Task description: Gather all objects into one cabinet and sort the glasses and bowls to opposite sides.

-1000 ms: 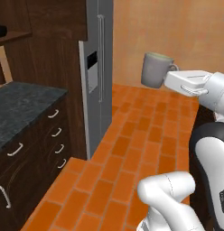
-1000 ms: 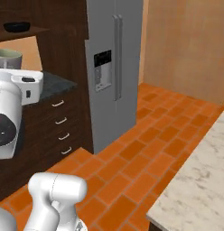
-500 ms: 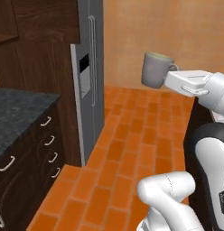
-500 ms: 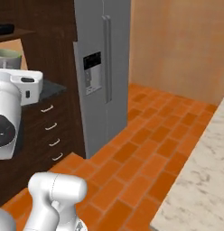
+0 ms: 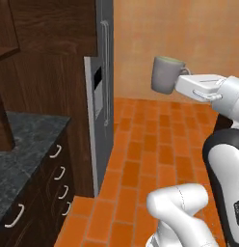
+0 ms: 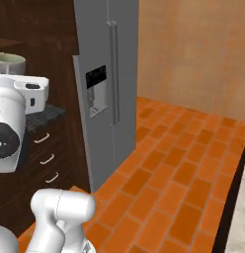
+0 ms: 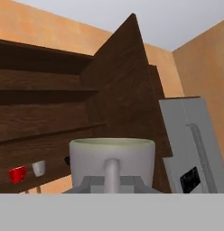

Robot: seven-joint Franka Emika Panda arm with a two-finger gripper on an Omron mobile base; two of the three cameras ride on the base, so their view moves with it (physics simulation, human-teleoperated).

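We carry 1 off-white mug (image 5: 165,75) upright, high above the brick floor (image 5: 155,154) and to the right of the grey fridge (image 5: 103,96). Our gripper (image 5: 185,83) is clamped on its handle, which probably keeps the rim level during travel. In the hand view the red mug (image 7: 16,174) and another pale mug (image 7: 38,168) stand side by side on the open cabinet (image 7: 46,135) shelf, left of the fridge, likely our destination. Compared with 1 second ago, the fridge and counter (image 5: 20,159) have slid across both base views, so the base has turned; the mug sits unchanged in our grip.
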